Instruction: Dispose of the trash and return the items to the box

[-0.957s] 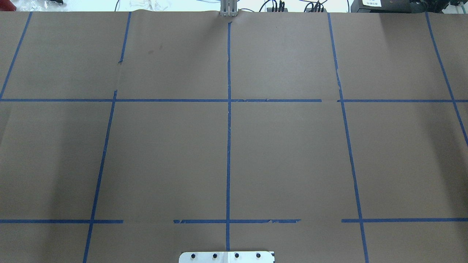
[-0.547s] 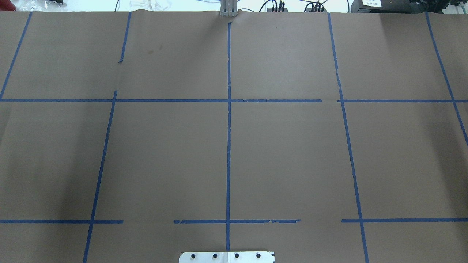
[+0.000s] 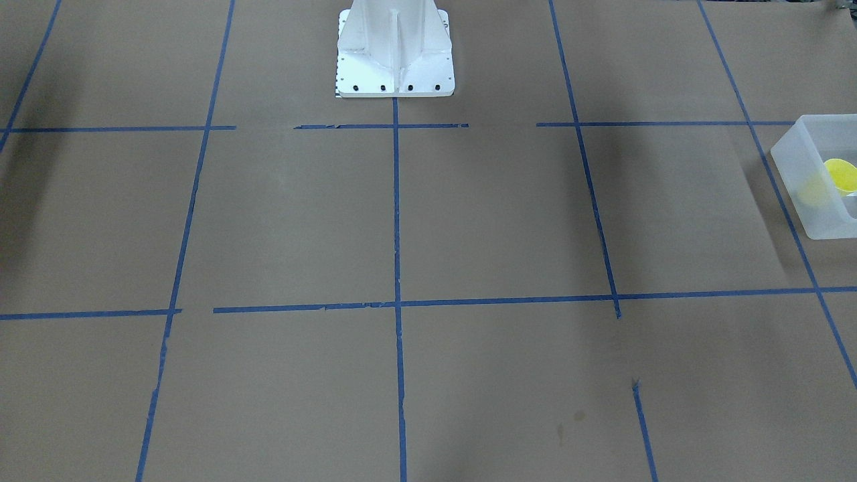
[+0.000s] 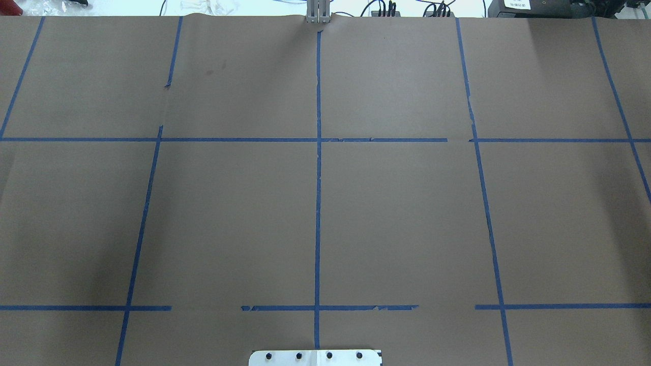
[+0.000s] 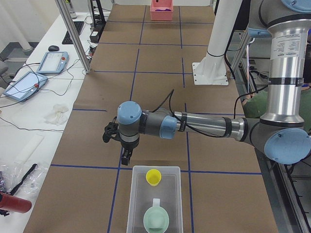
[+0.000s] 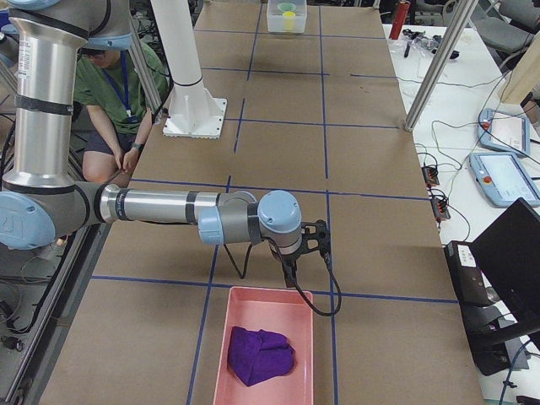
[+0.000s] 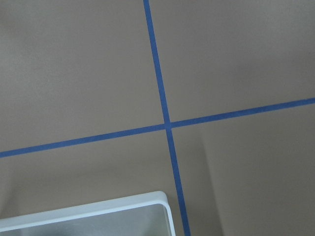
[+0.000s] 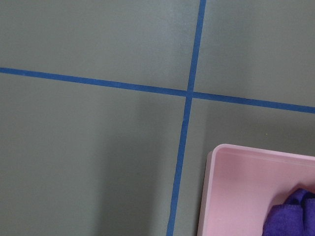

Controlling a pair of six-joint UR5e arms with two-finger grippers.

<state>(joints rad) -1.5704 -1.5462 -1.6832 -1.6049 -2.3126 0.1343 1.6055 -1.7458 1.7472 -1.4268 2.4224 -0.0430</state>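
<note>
We see the box [image 5: 132, 204] at the left end of the table [image 4: 407, 213], and both items already lie inside it. The yellow cup [image 5: 153, 176] is at the end of the box nearer the table's middle and the mint-green bowl [image 5: 156, 219] is at the outer end, the two apart from each other. The left gripper [image 5: 126, 158] hangs pointing down above the brown paper, just beyond the box's short inner wall and not over the box. Its wrist camera takes in only a corner of the box's rim beside a crossing of blue tape lines [image 7: 167, 125]. We cannot tell whether its fingers are spread or pressed together, since only the side camera shows them, and nothing is seen between them. At the far right end of the table stands a pink tray [image 6: 221, 354] with a crumpled purple cloth [image 6: 260, 354] in it. The right gripper [image 6: 291, 274] hangs pointing down just short of the tray's inner wall, and here too we cannot tell how its fingers stand. The white robot base [image 3: 395, 60] stands at the table's edge between the two arms, and a seated person [image 6: 110, 84] is behind it.
</note>
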